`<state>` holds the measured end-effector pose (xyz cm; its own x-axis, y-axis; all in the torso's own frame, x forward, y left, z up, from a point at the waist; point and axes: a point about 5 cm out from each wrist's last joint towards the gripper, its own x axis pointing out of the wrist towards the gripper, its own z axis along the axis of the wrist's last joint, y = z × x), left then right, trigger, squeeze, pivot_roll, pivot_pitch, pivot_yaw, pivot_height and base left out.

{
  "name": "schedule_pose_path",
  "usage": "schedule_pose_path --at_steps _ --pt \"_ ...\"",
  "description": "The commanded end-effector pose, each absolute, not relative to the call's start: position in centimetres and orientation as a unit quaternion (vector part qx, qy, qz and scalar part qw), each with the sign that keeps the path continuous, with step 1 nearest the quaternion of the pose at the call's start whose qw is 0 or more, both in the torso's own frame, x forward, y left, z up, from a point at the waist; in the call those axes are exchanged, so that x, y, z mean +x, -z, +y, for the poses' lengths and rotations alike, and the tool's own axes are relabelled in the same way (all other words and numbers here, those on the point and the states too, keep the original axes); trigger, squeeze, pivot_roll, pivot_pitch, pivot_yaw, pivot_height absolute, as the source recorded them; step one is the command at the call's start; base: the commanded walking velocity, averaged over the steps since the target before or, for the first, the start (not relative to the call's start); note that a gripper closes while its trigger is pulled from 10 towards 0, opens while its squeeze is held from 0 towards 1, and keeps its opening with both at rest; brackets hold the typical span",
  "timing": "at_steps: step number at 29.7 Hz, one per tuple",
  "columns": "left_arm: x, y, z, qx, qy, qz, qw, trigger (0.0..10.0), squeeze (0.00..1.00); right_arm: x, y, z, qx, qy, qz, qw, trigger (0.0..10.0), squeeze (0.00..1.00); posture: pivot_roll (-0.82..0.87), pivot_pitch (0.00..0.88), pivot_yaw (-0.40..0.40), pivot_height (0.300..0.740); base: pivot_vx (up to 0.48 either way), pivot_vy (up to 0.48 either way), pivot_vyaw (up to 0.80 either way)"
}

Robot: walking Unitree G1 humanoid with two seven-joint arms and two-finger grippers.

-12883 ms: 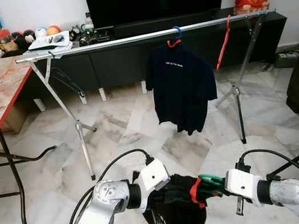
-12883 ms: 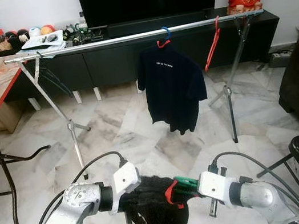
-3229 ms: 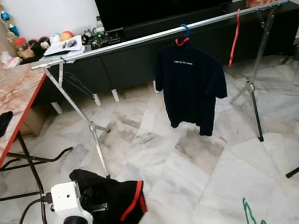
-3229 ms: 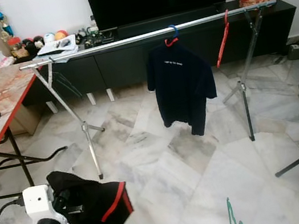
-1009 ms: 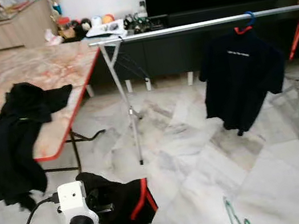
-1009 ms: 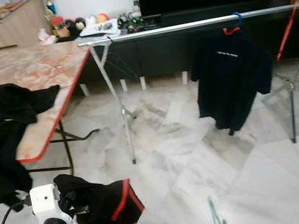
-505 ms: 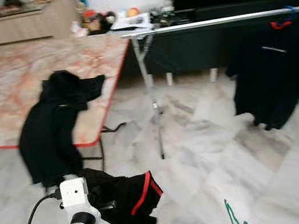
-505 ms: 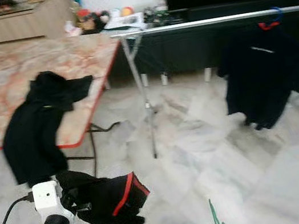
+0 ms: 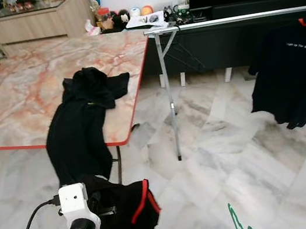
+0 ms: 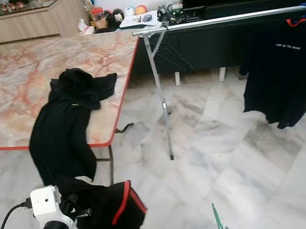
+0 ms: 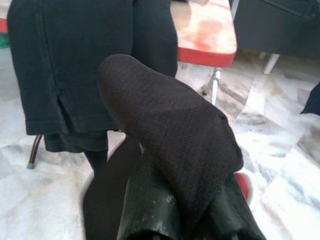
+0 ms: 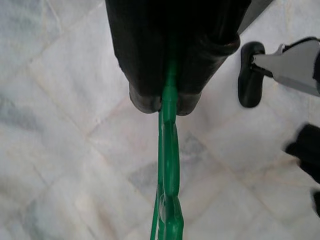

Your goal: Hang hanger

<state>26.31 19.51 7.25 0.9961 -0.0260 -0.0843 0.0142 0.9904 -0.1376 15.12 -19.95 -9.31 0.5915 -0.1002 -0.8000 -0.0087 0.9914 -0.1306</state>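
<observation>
green hanger [image 12: 169,165] pinched in the right gripper [image 12: 167,102]; left gripper [image 11: 187,227] clamps black garment [image 9: 128,211].

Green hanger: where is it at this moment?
The green hanger is clamped in the right gripper, low over the marble floor on the robot's right, its top poking into the eye views' lower edge.

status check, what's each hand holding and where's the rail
Left hand shut on black garment. Right hand shut on green hanger, low. Rail ahead right, dark shirt hanging on it.
</observation>
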Motion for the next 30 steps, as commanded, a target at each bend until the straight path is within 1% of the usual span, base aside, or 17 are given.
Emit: schedule_pose_path --at_steps 1,15,30 --pt "26.49 -7.99 19.60 -0.068 0.011 0.026 0.997 10.0 0.00 14.50 9.62 -19.65 -0.052 0.024 0.462 0.885 10.0 0.00 0.07 0.052 0.069 0.740 0.000 0.315 0.00" --pt "26.46 -7.94 19.53 -0.070 0.014 0.026 0.997 10.0 0.00 14.38 9.70 -19.43 -0.053 0.021 0.464 0.884 10.0 0.00 0.06 0.032 0.070 0.740 0.000 0.320 0.00" --pt "26.53 -8.01 19.51 -0.072 0.014 0.026 0.997 10.0 0.00 14.18 9.77 -19.58 -0.051 0.024 0.469 0.882 10.0 0.00 0.06 0.042 0.067 0.740 0.000 0.329 0.00"
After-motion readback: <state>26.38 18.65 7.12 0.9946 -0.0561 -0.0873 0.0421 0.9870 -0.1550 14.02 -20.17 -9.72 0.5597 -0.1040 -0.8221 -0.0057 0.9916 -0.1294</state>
